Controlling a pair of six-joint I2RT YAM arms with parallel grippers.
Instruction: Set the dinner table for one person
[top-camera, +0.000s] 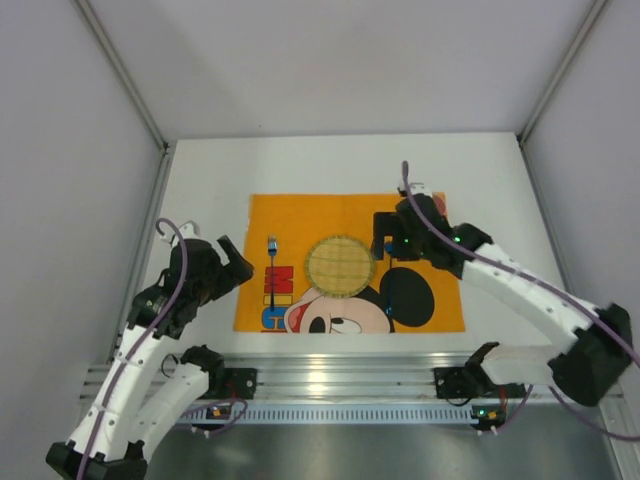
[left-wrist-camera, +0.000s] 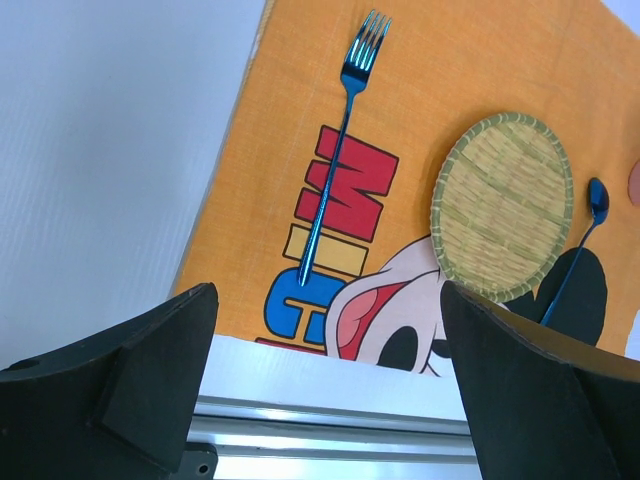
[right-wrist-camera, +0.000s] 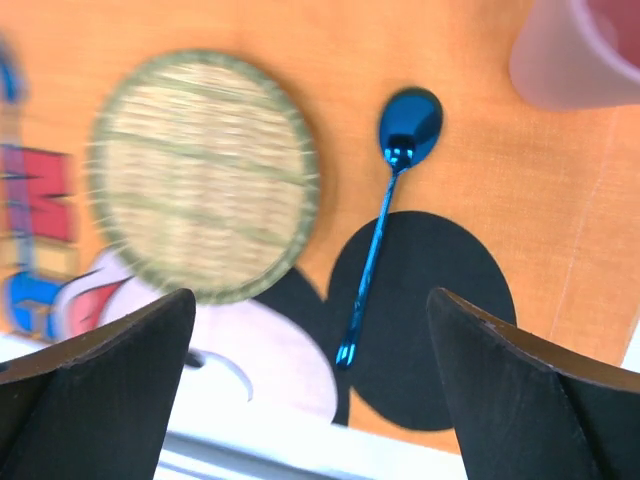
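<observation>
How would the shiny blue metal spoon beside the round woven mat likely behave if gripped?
The shiny blue metal spoon looks rigid, so it should probably keep its shape. Its glossy finish suggests it could slip in a grip. Its thin handle lies flat on the orange cloth placemat, so it is likely hard to get under.

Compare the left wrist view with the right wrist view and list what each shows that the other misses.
Left wrist only: the whole blue fork lying on the placemat's left part, and the open left gripper. Right wrist only: a recognisable pale pink cup at the top right corner, and the open right gripper with nothing between its fingers. Both: the orange placemat, the round woven mat, the blue spoon to its right (whole only from the right wrist), and some of the white dinner table.
</observation>
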